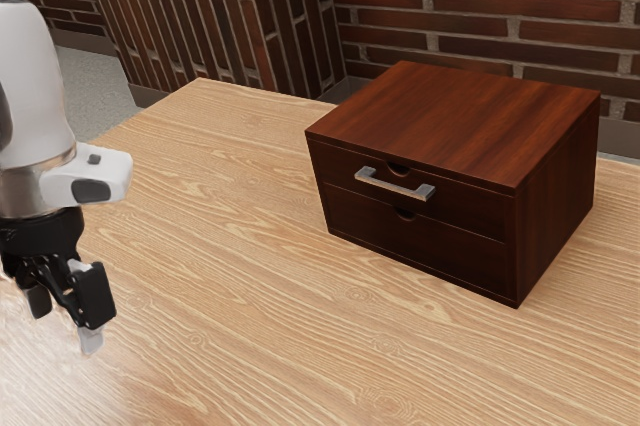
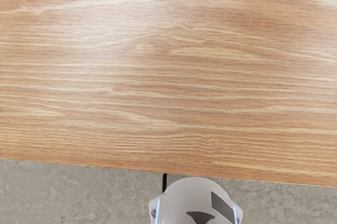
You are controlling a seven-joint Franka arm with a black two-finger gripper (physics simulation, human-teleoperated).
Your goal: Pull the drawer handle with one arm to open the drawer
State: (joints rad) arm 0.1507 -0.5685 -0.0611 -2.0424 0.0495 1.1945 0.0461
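A dark wooden cabinet (image 1: 470, 126) with two drawers stands on the table at the exterior view's right. Its upper drawer (image 1: 420, 191) carries a silver bar handle (image 1: 394, 184) and sits flush with the cabinet front, shut. The lower drawer (image 1: 420, 241) is shut too and has only a small notch at its top edge. My gripper (image 1: 63, 324) hangs low over the table at the exterior view's far left, a long way from the handle. It points down and is open, with nothing between its fingers (image 1: 90, 338).
The light wooden table (image 1: 230, 246) stretches bare between my gripper and the cabinet. A brick wall (image 1: 480, 6) runs behind. In the wrist view the table edge (image 2: 158, 169) meets grey floor (image 2: 63, 197), with my arm's base (image 2: 195, 205) beside it.
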